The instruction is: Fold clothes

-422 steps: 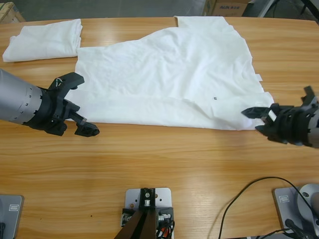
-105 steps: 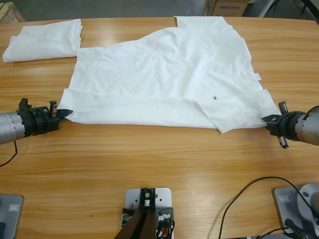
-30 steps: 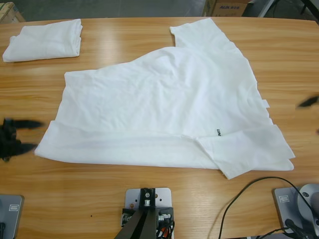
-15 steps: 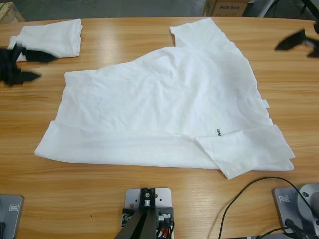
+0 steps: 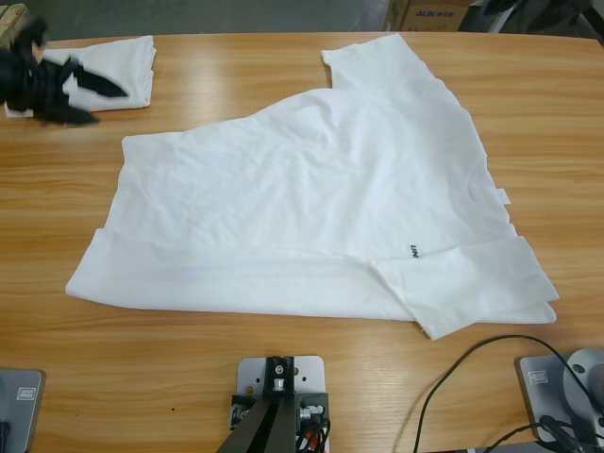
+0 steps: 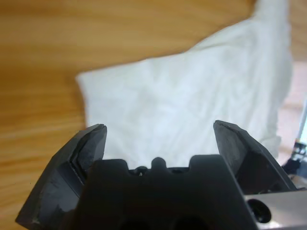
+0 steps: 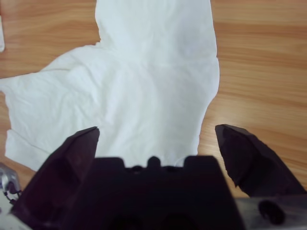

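Observation:
A large white T-shirt (image 5: 302, 189) lies spread across the middle of the table. Its near edge is folded into a strip, one sleeve is folded over at the near right, and there is a small dark mark (image 5: 412, 251). A second white T-shirt (image 5: 118, 61) lies folded at the far left. My left gripper (image 5: 106, 104) hovers open over that folded shirt, and the left wrist view shows white cloth (image 6: 192, 100) beyond the gripper (image 6: 158, 134). In the right wrist view my right gripper (image 7: 156, 139) is open and looks down from high above the large shirt (image 7: 144, 96). It is outside the high view.
A black cable (image 5: 472, 373) loops over the near right of the table. A cardboard box (image 5: 429, 14) stands past the far edge at right. Bare wood (image 5: 283, 377) runs along the near side.
Both grippers have pulled away from the large shirt's near corners. In the last half second the left one moved over the folded shirt and the right one left the high view. The shirt lies still.

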### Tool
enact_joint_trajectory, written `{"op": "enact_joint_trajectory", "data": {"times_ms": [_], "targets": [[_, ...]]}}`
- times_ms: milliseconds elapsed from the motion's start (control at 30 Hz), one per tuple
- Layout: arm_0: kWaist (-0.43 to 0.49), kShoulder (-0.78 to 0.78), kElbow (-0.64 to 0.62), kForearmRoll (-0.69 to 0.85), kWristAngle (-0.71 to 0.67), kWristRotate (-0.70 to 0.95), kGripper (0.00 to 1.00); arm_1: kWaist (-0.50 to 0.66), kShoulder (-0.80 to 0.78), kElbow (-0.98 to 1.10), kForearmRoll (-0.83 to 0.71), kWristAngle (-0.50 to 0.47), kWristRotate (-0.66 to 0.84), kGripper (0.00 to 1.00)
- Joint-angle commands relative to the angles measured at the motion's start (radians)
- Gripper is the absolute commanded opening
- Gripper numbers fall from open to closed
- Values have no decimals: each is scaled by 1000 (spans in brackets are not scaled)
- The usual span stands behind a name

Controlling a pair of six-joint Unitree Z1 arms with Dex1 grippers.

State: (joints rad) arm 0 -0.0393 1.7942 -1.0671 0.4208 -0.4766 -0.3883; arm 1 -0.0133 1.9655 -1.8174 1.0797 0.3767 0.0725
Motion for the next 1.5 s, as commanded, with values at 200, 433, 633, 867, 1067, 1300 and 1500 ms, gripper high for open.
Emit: {"op": "enact_joint_trajectory", "data": {"times_ms": [200, 433, 633, 867, 1067, 1300, 1500], "targets": [[56, 244, 76, -267, 5, -189, 849, -11, 53, 43, 31, 11, -16, 982], [-6, 242, 78, -275, -24, -305, 849, -11, 66, 44, 31, 4, -16, 982], [-20, 241, 58, -281, -33, -354, 849, 3, 76, 48, 29, 2, -16, 982], [-19, 234, 143, -515, 25, -437, 850, 10, 48, 105, 10, 2, -21, 982], [-31, 238, 176, -571, 28, -454, 851, 19, 24, 179, -35, 4, -22, 982], [-24, 249, 313, -882, 33, -554, 858, 28, 16, 196, -50, 4, -22, 982], [-13, 221, 413, -1102, 70, -607, 484, 40, 6, 257, -98, 7, -19, 982]]}}
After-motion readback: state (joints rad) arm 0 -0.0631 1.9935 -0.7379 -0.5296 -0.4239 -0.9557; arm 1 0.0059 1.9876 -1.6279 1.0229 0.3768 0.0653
